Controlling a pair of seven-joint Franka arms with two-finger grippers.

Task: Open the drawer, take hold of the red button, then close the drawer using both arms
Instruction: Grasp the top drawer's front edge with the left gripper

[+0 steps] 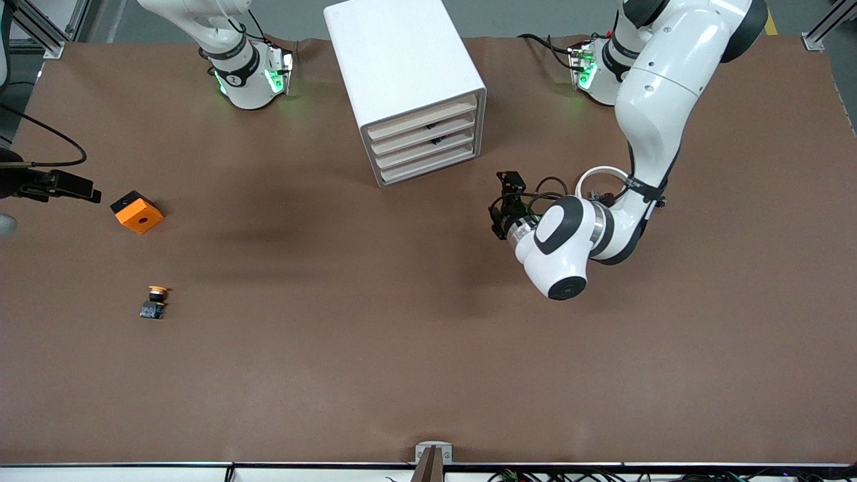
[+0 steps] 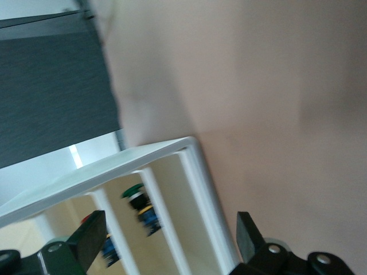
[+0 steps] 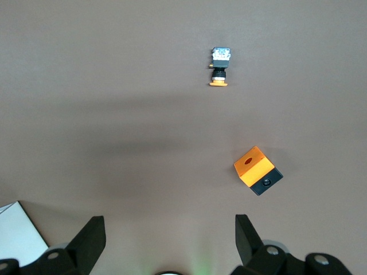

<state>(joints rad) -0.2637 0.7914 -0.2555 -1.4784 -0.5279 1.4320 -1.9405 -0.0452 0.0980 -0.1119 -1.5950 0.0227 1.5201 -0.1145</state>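
Both claws wide and empty; every drawer shut.

Front view: my left claw [image 1: 503,207] hangs over the tabletop [image 1: 428,348] just off the cabinet [image 1: 402,60] corner. The four drawer fronts [image 1: 425,144] look alike, so I could pull the wrong one or shove the cabinet. Left wrist view: a red speck, likely the button [image 2: 85,218], sits inside beside one finger. Right wrist view: my right claw [image 3: 169,240] waits away from the yellow-capped look-alike [image 3: 218,69], an easy mistake.

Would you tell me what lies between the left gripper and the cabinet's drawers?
Only bare brown table between the left gripper and the drawers, per the front view.
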